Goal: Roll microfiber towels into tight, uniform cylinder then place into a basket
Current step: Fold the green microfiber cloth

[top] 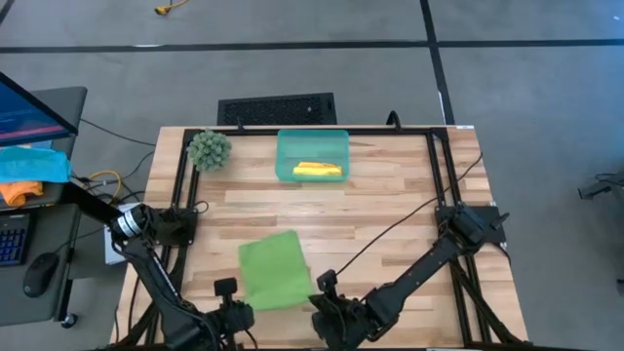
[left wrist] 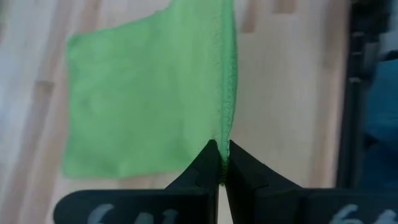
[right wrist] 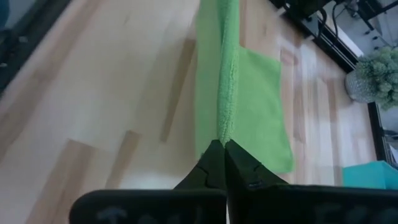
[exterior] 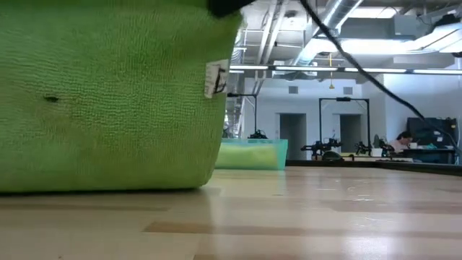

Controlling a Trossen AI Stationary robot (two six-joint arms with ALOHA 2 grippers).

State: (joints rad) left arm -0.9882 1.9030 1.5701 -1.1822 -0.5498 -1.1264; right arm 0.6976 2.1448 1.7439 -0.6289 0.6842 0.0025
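Lime green microfiber towel [top: 275, 271] is held at the near edge of the wooden slatted table [top: 390, 205], between the two arms, part of it draped flat on the wood. Left gripper [left wrist: 219, 163] is seen pinching one near corner of the cloth, jaws pressed together on its hem; right gripper [right wrist: 221, 149] is pinching the other near corner the same way. Bright yellow rolled towel [top: 318, 171] is lying inside the translucent teal-green plastic basket [top: 312, 138] at the far middle of the table. Fuzzy green ball-shaped plant [top: 209, 149] is standing left of the basket, apart from it.
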